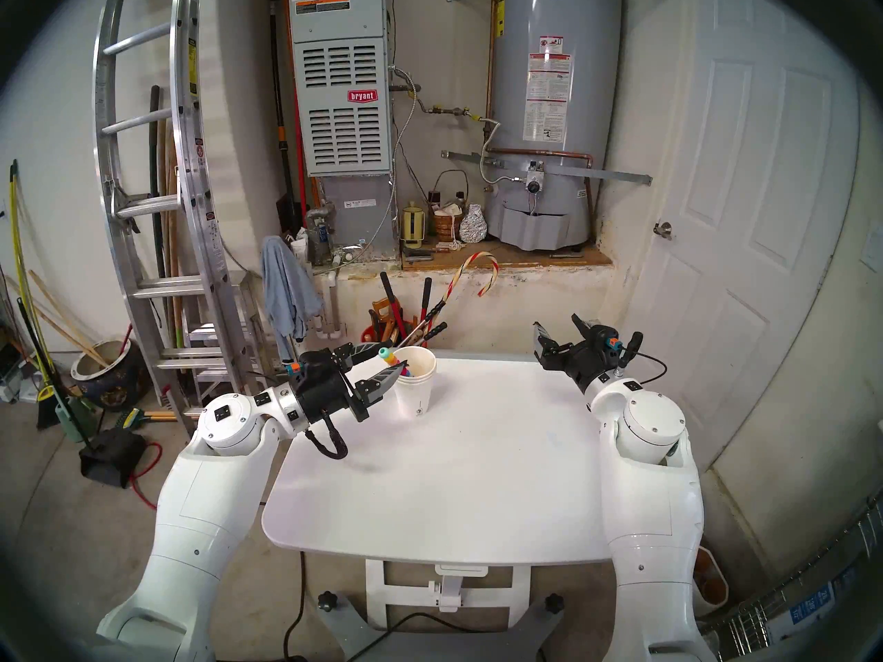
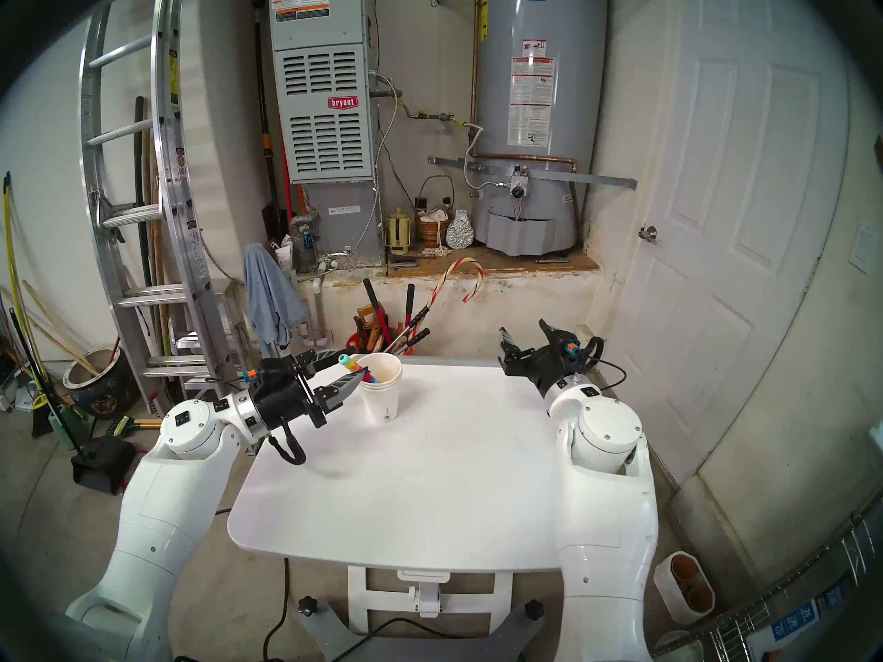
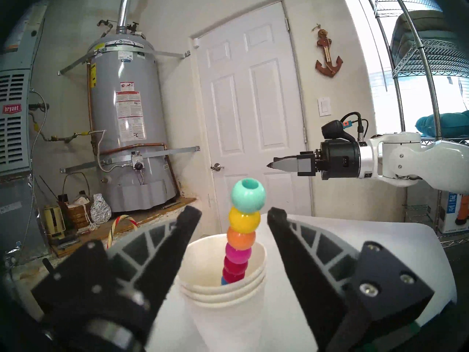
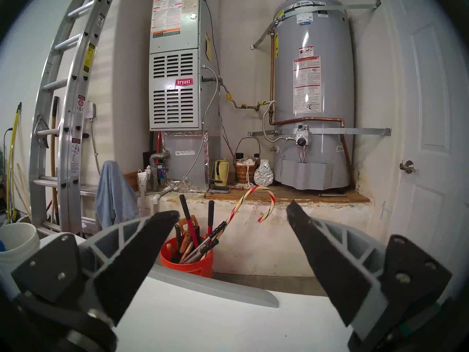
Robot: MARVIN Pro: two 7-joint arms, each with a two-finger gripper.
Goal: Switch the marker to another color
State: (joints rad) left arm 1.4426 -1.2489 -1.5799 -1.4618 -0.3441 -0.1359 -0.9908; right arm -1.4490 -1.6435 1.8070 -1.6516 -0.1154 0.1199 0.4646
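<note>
The marker [image 3: 243, 229] is a slim stick of stacked beads, teal on top, then yellow, orange, pink, red and blue. It stands tilted in a stack of white paper cups [image 3: 223, 305] at the far left of the white table [image 1: 478, 455]. It also shows in the head views [image 1: 388, 357] [image 2: 348, 361]. My left gripper [image 3: 234, 213] [image 1: 393, 356] is open, with a finger on either side of the marker's upper beads and a gap on both sides. My right gripper [image 1: 556, 323] [image 4: 232, 209] is open and empty above the table's far right corner.
An orange bucket of long-handled tools [image 4: 186, 260] with a red-and-white candy cane [image 1: 478, 269] stands on the floor just beyond the table's far edge. A ladder [image 1: 157, 217] leans at the left. A white door [image 1: 745, 217] is at the right.
</note>
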